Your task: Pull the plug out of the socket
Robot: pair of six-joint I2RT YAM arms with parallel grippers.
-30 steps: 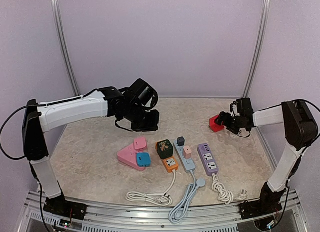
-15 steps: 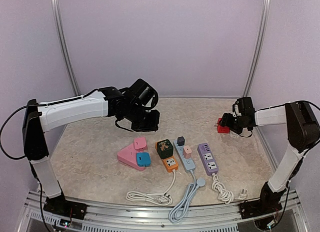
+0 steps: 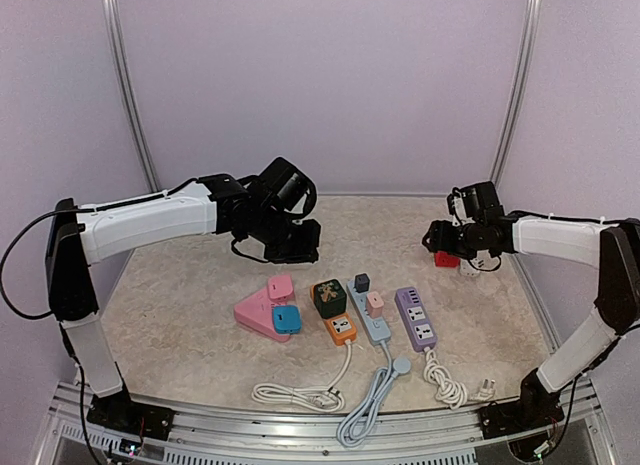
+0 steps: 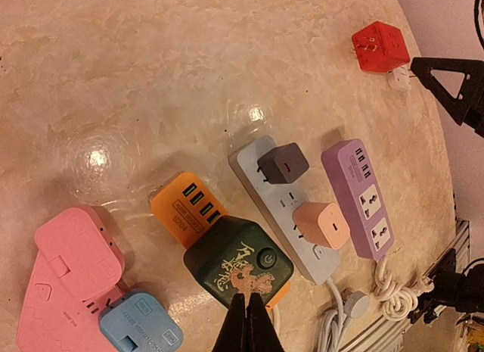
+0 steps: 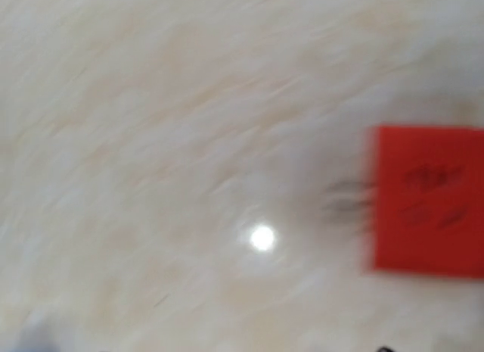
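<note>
Blurring smears red plug (image 5: 427,200) (right wrist view) | left pincer (image 4: 246,325) closed | right pincer (image 3: 436,237): cannot tell

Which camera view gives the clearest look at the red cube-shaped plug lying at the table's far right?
Left wrist: the red cube-shaped plug lies sharp and unobstructed, metal prongs visible. Top external shows it small, partly hidden behind the right gripper. Right wrist shows only a blurred red square.
</note>
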